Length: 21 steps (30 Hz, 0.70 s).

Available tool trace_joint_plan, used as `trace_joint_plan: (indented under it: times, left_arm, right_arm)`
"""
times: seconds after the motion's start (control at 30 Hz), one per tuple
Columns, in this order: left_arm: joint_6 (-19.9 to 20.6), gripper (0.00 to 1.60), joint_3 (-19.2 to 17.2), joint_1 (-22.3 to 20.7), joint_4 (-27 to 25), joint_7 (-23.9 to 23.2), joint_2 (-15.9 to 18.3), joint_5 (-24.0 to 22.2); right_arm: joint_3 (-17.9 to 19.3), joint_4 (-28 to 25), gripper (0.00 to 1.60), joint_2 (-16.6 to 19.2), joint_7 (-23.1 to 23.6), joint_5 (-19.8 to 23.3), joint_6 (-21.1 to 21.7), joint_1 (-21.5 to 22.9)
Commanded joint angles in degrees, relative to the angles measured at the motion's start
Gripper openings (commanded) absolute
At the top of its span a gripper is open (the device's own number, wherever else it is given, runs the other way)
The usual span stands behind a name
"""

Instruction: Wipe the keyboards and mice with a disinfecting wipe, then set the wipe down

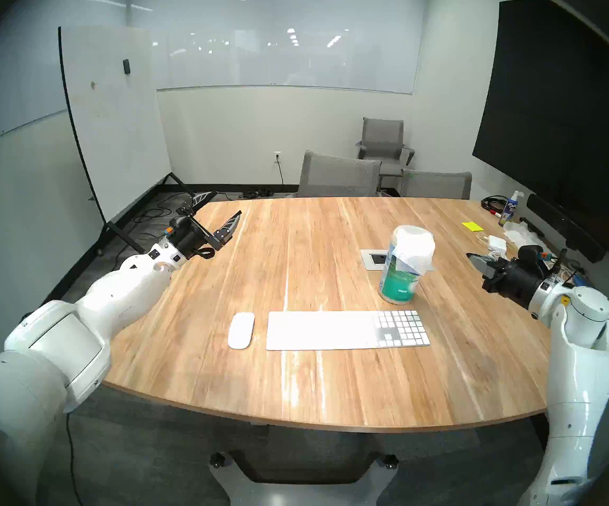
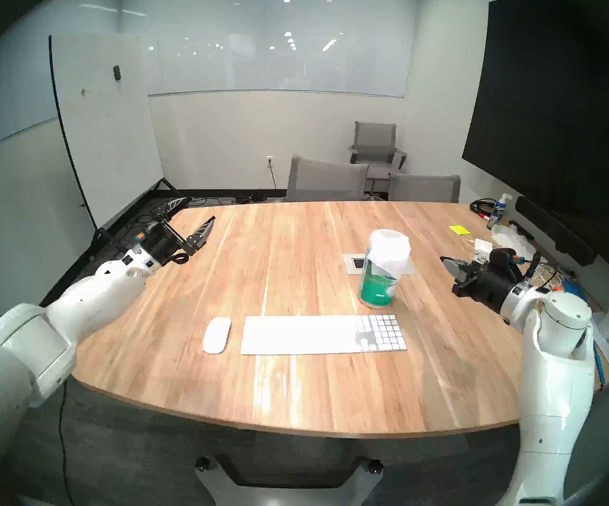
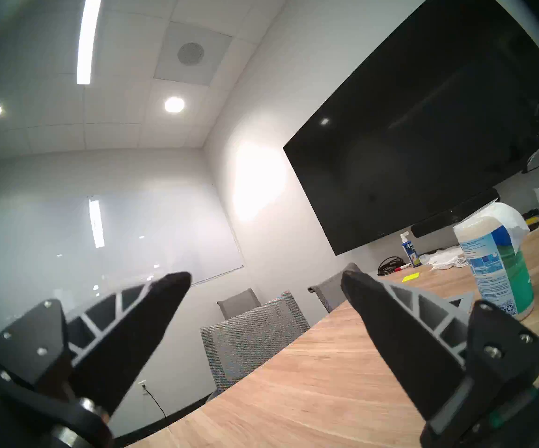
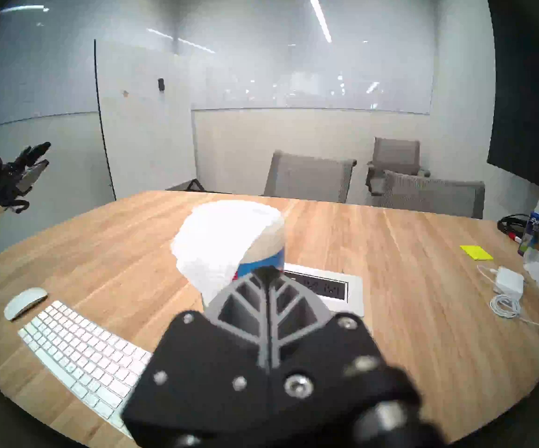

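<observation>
Near the canister (image 4: 261,243), the right hand (image 4: 266,272) is closed, empty.

text: "Exp…" read on spray bottle (image 3: 410,252) (blue label, rest cut off) | recycling symbol showed on wipes canister (image 3: 500,269) | canister print too small to read

1. The wooden table (image 1: 222,377) is bare at its far left and along the near edge in front of the keyboard (image 1: 346,330).
2. The wipes canister (image 1: 403,268) stands upright just behind the keyboard's number pad, blocking approach there.
3. The mouse (image 1: 241,330) lies just beside the keyboard's left end.
4. Clutter and cables (image 1: 496,244) crowd the table's right edge.
</observation>
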Motion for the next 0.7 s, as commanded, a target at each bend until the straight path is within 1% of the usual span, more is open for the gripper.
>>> trace_joint_plan:
  times: [0.0,0.1,0.23,0.27,0.33,0.37,0.4,0.53,0.67]
  left_arm:
    - [0.04,1.60,-0.36,-1.34,-0.39,0.07,0.07,-0.11]
    - [0.04,1.60,-0.36,-1.35,-0.39,0.07,0.07,-0.11]
    - [0.05,1.60,-0.36,-1.35,-0.39,0.07,0.07,-0.11]
    - [0.05,1.60,-0.36,-1.35,-0.39,0.07,0.07,-0.11]
    - [0.05,1.60,-0.36,-1.35,-0.39,0.07,0.07,-0.11]
    - [0.05,1.60,-0.36,-1.35,-0.39,0.07,0.07,-0.11]
    - [0.04,1.60,-0.36,-1.35,-0.39,0.07,0.07,-0.11]
    - [0.04,1.60,-0.36,-1.35,-0.39,0.07,0.07,-0.11]
    - [0.04,1.60,-0.36,-1.34,-0.39,0.07,0.07,-0.11]
  right_arm:
    - [1.01,-1.69,0.00,0.72,1.09,1.04,-1.89,1.34]
    - [0.77,-2.41,0.00,0.67,1.63,1.01,-2.13,0.74]
    - [-0.05,-1.82,0.00,1.07,2.19,0.55,-2.22,1.17]
    - [-0.27,-1.60,0.00,1.17,2.27,0.46,-2.08,1.51]
    - [-1.82,1.51,0.00,1.69,1.89,-0.24,-3.09,3.51]
    - [-1.82,1.51,0.00,1.69,1.89,-0.24,-3.09,3.51]
    - [-2.70,3.12,0.00,2.06,1.72,-0.53,-3.43,4.68]
    - [-3.54,3.01,0.00,2.31,2.01,-0.44,-2.98,5.50]
    - [-4.54,2.78,0.00,1.78,1.79,-0.57,-2.80,6.04]
